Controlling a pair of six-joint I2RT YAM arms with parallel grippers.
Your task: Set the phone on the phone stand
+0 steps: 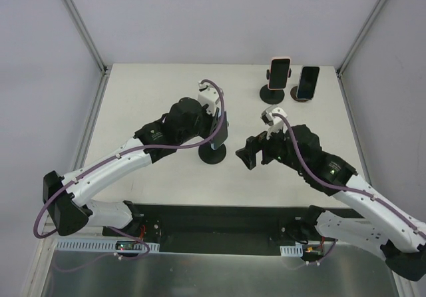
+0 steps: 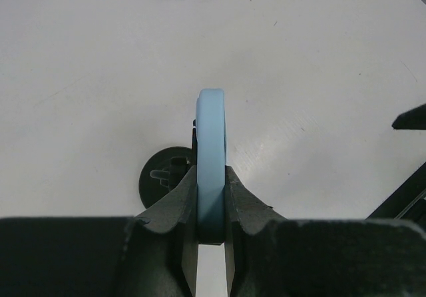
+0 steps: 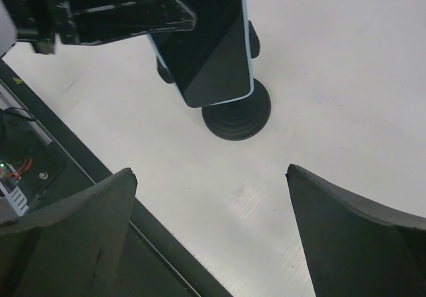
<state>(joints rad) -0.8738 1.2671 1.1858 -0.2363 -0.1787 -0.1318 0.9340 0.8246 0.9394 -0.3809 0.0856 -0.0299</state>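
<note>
My left claw (image 2: 212,187) grips the pale-blue phone (image 2: 212,127) on edge, right at the black stand (image 1: 213,154), mid-frame in the overhead view. I cannot tell whether they touch. My right claw (image 3: 212,174) gapes wide just right of it.

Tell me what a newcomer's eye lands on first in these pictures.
The light blue-edged phone with a dark screen, clamped in the left gripper right at the black round-based stand in the middle of the white table, draws the eye first. Then the right gripper, gaping open beside it, and a pink-cased phone and a dark phone propped upright at the far right.
</note>
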